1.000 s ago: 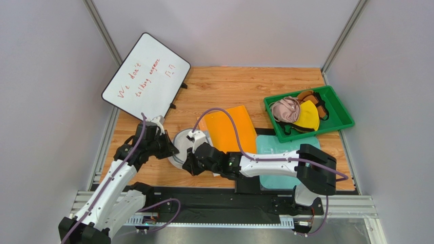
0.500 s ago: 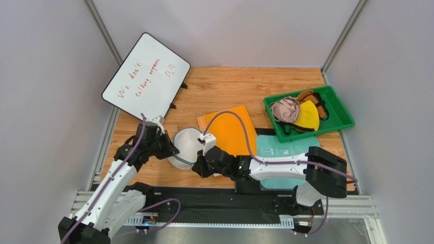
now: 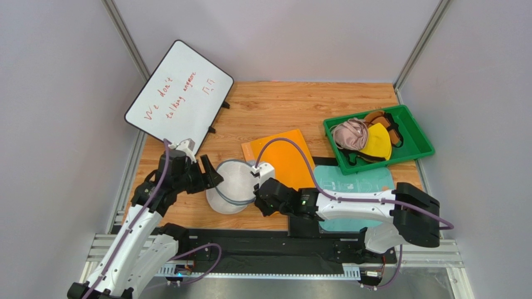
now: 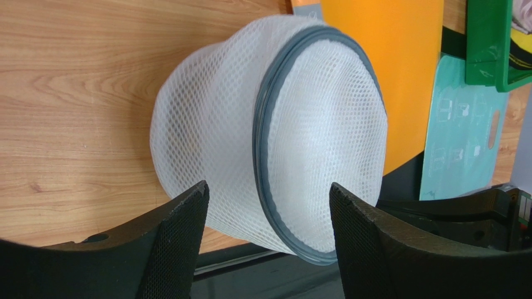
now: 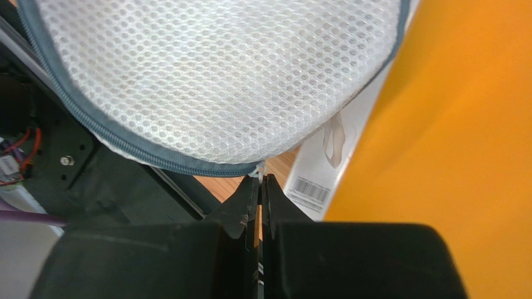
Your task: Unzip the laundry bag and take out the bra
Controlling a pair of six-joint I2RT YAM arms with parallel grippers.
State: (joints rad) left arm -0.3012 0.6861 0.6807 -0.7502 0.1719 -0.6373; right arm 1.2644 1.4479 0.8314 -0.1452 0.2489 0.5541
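The laundry bag [image 3: 232, 184] is a white mesh drum with a grey zipper rim [image 4: 265, 124], standing upright at the table's near edge. My left gripper [image 3: 213, 174] stands open just left of it, its fingers either side of the rim without touching [image 4: 268, 185]. At the bag's right side, my right gripper [image 3: 257, 189] is shut on the small white zipper pull [image 5: 258, 169], right at the grey zipper. The bra is hidden; nothing coloured shows through the mesh.
An orange folder [image 3: 287, 156] and a teal sheet [image 3: 356, 184] lie right of the bag. A green tray [image 3: 419, 134] at the back right holds pink, yellow and brown garments. A whiteboard [image 3: 180, 93] leans at the back left. The black base rail [image 3: 262, 246] runs along the table's near edge.
My left gripper has opened and let go of the bag, drawing back slightly. The right gripper has travelled right along the rim with the zipper pull, and the bag shifted right.
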